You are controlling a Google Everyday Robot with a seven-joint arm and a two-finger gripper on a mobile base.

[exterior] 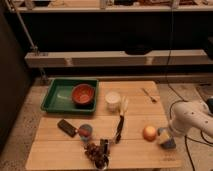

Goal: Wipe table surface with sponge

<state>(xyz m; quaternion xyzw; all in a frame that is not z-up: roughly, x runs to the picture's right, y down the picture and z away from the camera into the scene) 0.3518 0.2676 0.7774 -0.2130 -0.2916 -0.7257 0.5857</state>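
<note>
The table surface point(135, 117) is a light tan plank top that fills the middle of the camera view. The sponge point(166, 138), a small blue-grey block, lies near the table's right front edge, just right of an onion point(149, 132). My white arm comes in from the right. Its gripper point(170, 131) is down at the sponge's upper right side, touching it or nearly so. The arm's end hides part of the sponge.
A green tray point(56, 97) holding a red bowl point(83, 94) stands at the back left. A white cup point(113, 100), a utensil point(149, 94), a long dark tool point(119, 126), a dark flat block point(66, 127), a small blue-grey cup point(85, 131) and grapes point(97, 151) lie on the table.
</note>
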